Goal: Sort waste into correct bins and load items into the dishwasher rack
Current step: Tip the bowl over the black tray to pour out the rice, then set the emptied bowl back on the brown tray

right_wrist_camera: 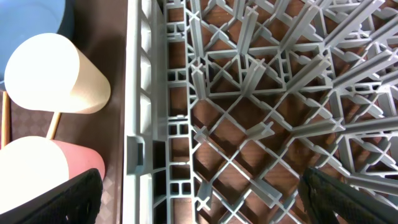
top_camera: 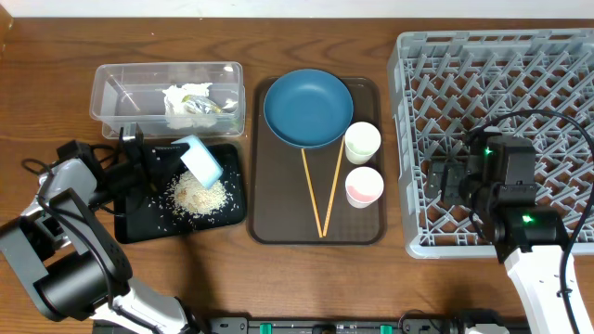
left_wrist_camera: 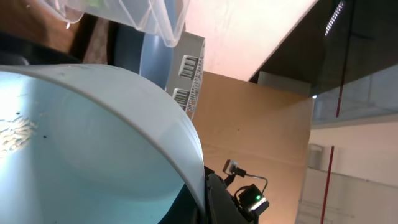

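Dark wooden tabletop (top_camera: 306, 278) carries a brown serving tray (top_camera: 278, 218) at its middle, with narrow strips of wood showing between that tray and its neighbours on either side. On the brown tray the big dark-blue dish (top_camera: 308, 107) sits close against the far rim. The pale-green cup (top_camera: 362, 142) and pink cup (top_camera: 364, 186) stand near each other along the right edge, and the two chopsticks (top_camera: 312, 192) lie in a V that meets towards the near rim. Left of the brown tray lies the black tray (top_camera: 139, 223), holding the heap of rice (top_camera: 200, 195) with stray grains around it. Behind that, the clear tub (top_camera: 121, 93) holds the crumpled napkin (top_camera: 190, 102). The left gripper (top_camera: 174, 153) is clamped tight on the small light-blue bowl (top_camera: 200, 160), tilted above the rice; whether its lower edge touches the grains cannot be told. Right of the brown tray, just beside it, stands the grey rack (top_camera: 445, 74). The right gripper (top_camera: 444, 178) hovers over the rack's near-left part, fingers (right_wrist_camera: 68, 199) spread wide, holding nothing.
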Controlling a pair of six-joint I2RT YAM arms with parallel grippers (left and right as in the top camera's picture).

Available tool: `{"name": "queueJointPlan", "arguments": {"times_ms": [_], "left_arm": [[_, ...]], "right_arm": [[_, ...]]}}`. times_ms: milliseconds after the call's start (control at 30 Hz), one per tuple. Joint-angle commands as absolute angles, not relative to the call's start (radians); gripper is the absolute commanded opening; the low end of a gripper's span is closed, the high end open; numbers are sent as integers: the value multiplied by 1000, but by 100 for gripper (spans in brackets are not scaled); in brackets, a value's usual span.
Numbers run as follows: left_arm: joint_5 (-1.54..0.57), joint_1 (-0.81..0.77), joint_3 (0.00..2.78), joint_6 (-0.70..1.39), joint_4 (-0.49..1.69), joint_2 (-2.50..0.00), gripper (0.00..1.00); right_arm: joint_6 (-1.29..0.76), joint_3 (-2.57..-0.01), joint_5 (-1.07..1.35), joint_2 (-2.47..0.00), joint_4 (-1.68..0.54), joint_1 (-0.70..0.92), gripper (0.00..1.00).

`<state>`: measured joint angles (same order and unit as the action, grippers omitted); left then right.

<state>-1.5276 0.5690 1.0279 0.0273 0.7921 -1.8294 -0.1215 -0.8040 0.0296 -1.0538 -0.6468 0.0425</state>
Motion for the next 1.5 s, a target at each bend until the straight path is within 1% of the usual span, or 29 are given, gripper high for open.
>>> {"name": "queueJointPlan", "arguments": {"times_ms": [0, 100, 167, 233, 267, 300, 367, 400, 467, 500, 567, 667, 700, 800, 900, 1033, 1167, 1300, 1467], "left_arm": [[-1517, 582, 1027, 2, 783, -1831, 6], [-1573, 580, 1029, -8, 788, -1827, 6], [-1539, 580, 1029, 1, 764, -1827, 6], [-1476, 583, 1029, 62, 750, -1828, 6], [-1515, 584, 1028, 54, 752, -1828, 6], [-1575, 581, 1029, -17, 761, -1827, 6], [-1571, 577, 1031, -91, 775, -1819, 6], [-1548, 577, 1031, -95, 770, -1819, 6], [-1474, 580, 1031, -40, 764, -1821, 6], [-1480, 582, 1031, -25, 766, -1821, 6], [-1574, 579, 1031, -84, 771, -1820, 6], [-1543, 579, 1032, -78, 749, -1820, 6], [-1523, 579, 1032, -46, 749, -1820, 6], [-1573, 567, 1034, -33, 764, -1813, 6], [-1559, 543, 1034, -33, 765, -1776, 6], [-1423, 477, 1034, -20, 764, -1682, 6], [-1164, 353, 1039, 25, 764, -1569, 6], [-965, 179, 1039, 29, 750, -1482, 6], [-657, -63, 1039, 83, 704, -1477, 9]], "right_arm": [[-111, -825, 34, -1053, -647, 46, 99], [-111, -825, 34, -1053, -648, 46, 99], [-111, -825, 34, -1053, -648, 46, 99], [-111, -825, 34, -1053, -647, 46, 99], [-111, -825, 34, -1053, -647, 46, 99], [-111, -825, 34, -1053, -647, 46, 99], [-111, -825, 34, -1053, -648, 46, 99], [-111, -825, 34, -1053, -648, 46, 99], [-111, -825, 34, -1053, -647, 46, 99], [-111, -825, 34, -1053, -647, 46, 99], [-111, -825, 34, -1053, -647, 46, 99], [-111, -825, 34, -1053, -647, 46, 99], [-111, -825, 34, -1053, -647, 46, 99], [-110, -825, 34, -1053, -647, 46, 99], [-110, -825, 34, -1053, -647, 46, 99], [-110, -825, 33, -1053, -647, 46, 99], [-110, -825, 33, -1053, -648, 46, 99], [-110, -825, 33, -1053, -647, 46, 99], [-111, -825, 33, -1053, -647, 46, 99]]}}
